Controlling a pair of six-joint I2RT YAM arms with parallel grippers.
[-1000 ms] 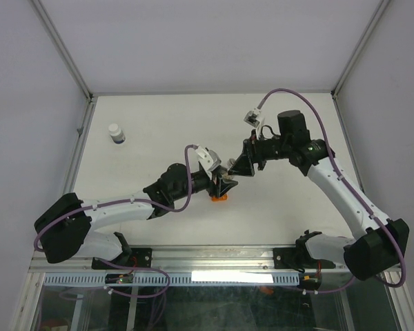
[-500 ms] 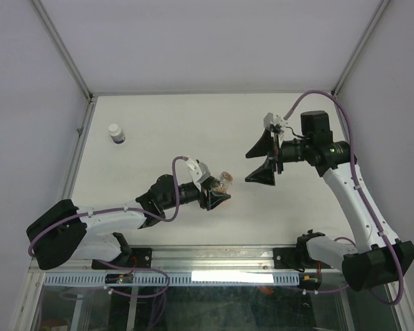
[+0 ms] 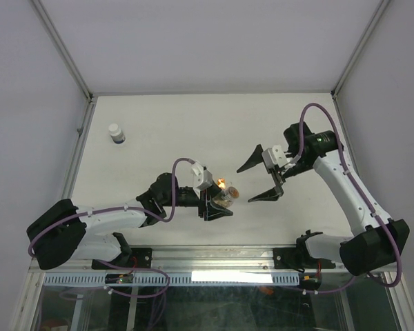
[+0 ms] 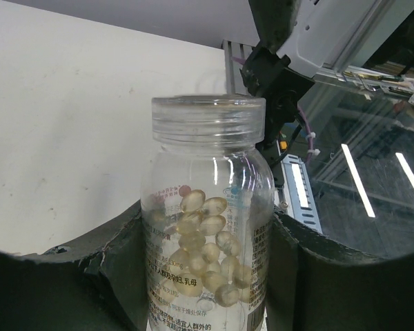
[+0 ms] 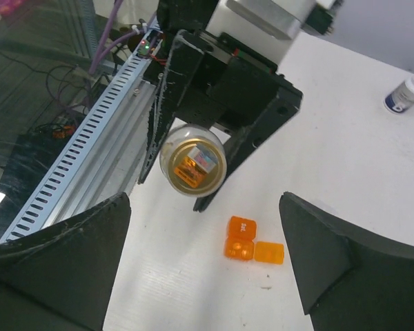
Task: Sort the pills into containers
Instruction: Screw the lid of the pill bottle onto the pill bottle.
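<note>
Here, the left gripper (image 3: 217, 203) is closed partway around the body of a clear vial (image 4: 207, 227), with one dark finger pressed against each side of it. The vial has a clear cap on. Its rim is covered by the cap, and in the right wrist view its round mouth faces the camera. Inside the vial, a heap of pale, tan-yellow pills (image 4: 201, 243) fills roughly the lower half, behind a printed label too fine to read. The right gripper (image 3: 245, 185) stands just beside the vial on the mouth side, apart from it. Its two fingers are spread wide and nothing is between them. Just below the vial's mouth in the right wrist view, three small translucent orange blocks (image 5: 239, 247) lie on the white surface (image 3: 179, 124). They are clustered so that they touch one another, and neither gripper touches them. A white bottle (image 3: 116, 132) with a dark band stands upright well apart from the vial, toward the far left corner of the surface, and its cap is on. The vial is raised off the surface.
</note>
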